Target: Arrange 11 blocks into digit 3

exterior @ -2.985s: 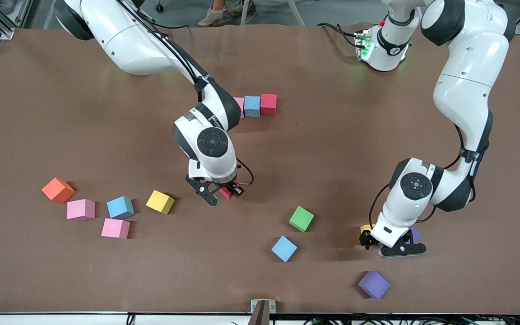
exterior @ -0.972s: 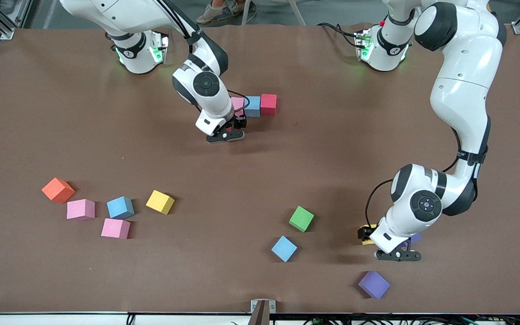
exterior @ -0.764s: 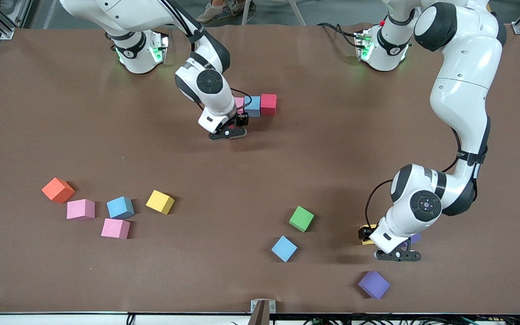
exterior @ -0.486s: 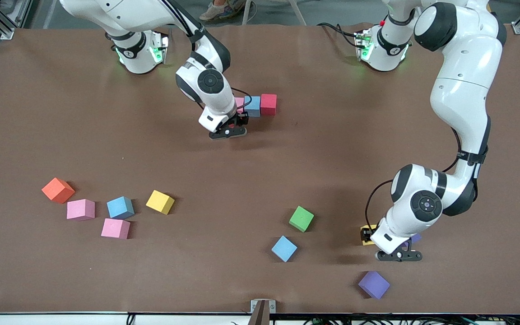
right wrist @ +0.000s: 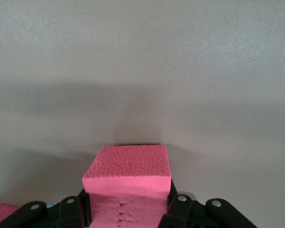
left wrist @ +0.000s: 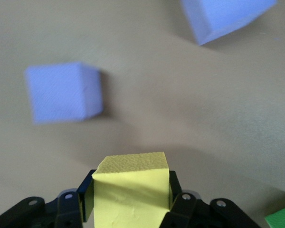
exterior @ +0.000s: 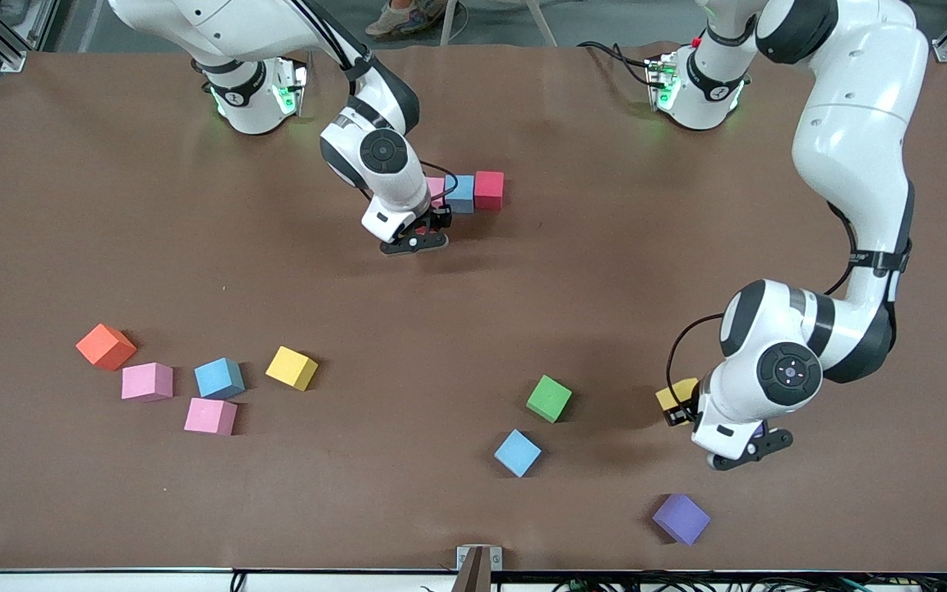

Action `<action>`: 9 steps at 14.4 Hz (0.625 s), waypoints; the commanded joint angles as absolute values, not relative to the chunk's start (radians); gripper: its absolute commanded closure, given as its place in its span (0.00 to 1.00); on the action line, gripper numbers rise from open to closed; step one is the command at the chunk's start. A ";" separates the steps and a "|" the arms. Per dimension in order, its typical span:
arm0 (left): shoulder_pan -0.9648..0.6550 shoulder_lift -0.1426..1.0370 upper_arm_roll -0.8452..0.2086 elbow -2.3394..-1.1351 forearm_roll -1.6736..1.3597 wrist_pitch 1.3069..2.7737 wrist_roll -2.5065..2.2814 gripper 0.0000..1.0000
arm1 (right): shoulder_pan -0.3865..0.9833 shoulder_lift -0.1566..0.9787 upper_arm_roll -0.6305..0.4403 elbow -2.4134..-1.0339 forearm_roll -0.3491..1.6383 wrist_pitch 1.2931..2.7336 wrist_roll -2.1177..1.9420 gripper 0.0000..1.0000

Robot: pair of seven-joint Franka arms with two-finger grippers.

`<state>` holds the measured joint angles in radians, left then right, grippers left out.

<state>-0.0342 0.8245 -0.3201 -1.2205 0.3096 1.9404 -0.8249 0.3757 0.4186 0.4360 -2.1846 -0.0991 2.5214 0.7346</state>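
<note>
Left tool (left wrist: 128, 209) clamping yellow cube (left wrist: 130, 192); right tool (right wrist: 128, 206) gripping red cube (right wrist: 128, 183) beside three-cube row (exterior: 473, 191); rest unplaced.

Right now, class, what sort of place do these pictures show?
Probably a robotics lab: two white arms bolted at the edge of a brown-covered table, foam cubes scattered on it, such as the green cube, and cables trailing from an arm's base.
</note>
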 commanded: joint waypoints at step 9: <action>-0.239 0.595 -0.316 -1.500 0.281 1.763 -1.578 0.76 | 0.368 0.413 0.442 -2.253 -0.091 2.625 0.744 0.77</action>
<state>-0.2087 0.6537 -0.3264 -1.4139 0.3031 1.7612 -1.4760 0.3752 0.4240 0.4355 -2.2276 -0.0991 2.6156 0.7347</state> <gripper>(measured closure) 0.727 0.445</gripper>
